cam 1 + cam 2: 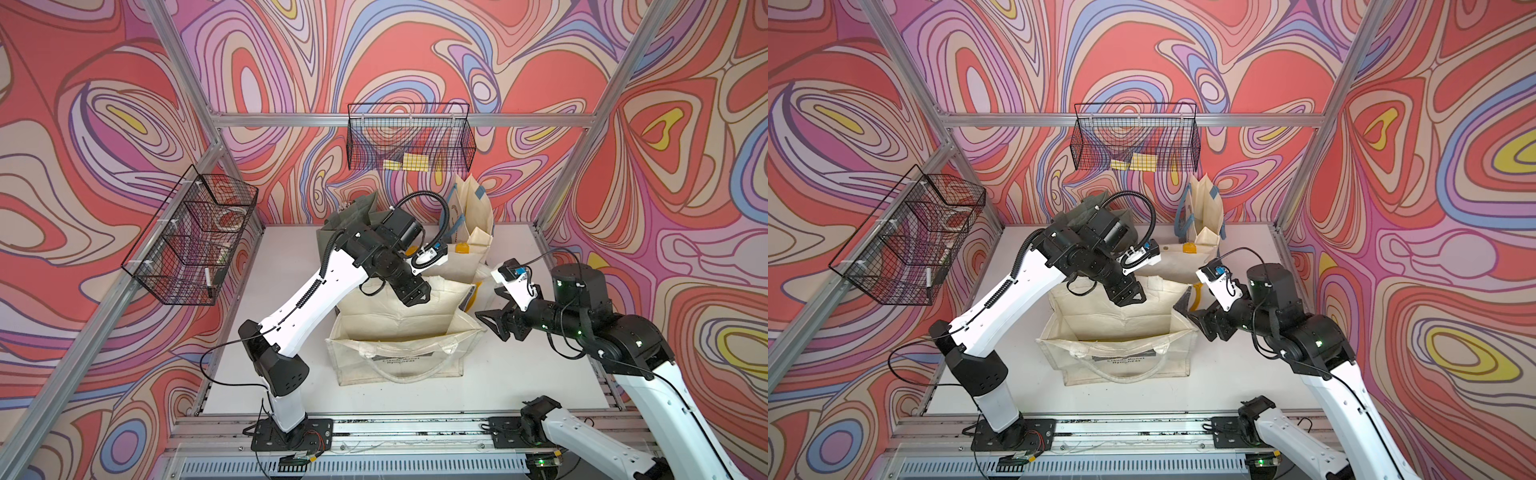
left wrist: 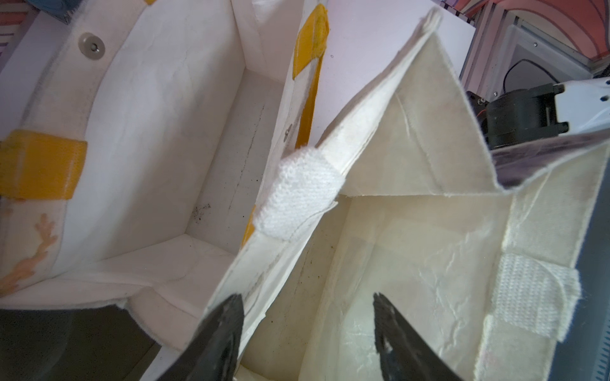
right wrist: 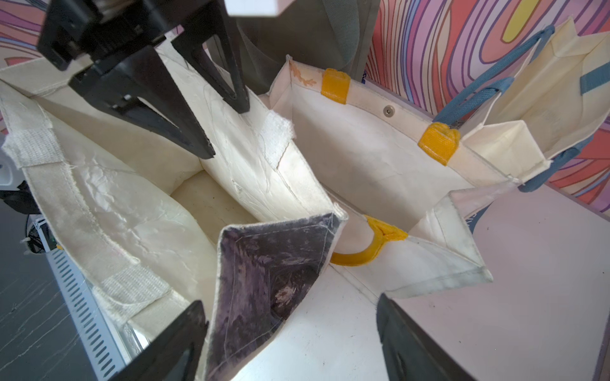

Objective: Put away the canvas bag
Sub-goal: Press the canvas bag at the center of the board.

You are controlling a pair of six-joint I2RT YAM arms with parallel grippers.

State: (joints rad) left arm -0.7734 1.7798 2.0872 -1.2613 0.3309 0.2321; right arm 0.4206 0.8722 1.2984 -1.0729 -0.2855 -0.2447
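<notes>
- Right wrist view is showing the left gripper (image 3: 226, 130) straddling the far wall of the canvas bag (image 3: 109, 204), fingers apart, gripping nothing.
- Right gripper (image 3: 288, 301) is hanging wide open just outside the bag's right side panel, holding nothing.
- Bag is standing open near-centre on the table (image 1: 519, 374).
- Left fingers closing could be catching the yellow-handled bag (image 3: 363, 158) just behind, dragging both.
- Left arm (image 1: 316, 291) is hiding the bag's far-left corner in both top views.

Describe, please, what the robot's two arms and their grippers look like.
Both the left arm and the right arm have white shell links with black joints. A ribbed black cable hose loops over the left wrist, and thin black wires run along both. The left gripper and right gripper carry black, tapering triangular fingers with cut-outs. Small green lights glow on the right arm.
</notes>
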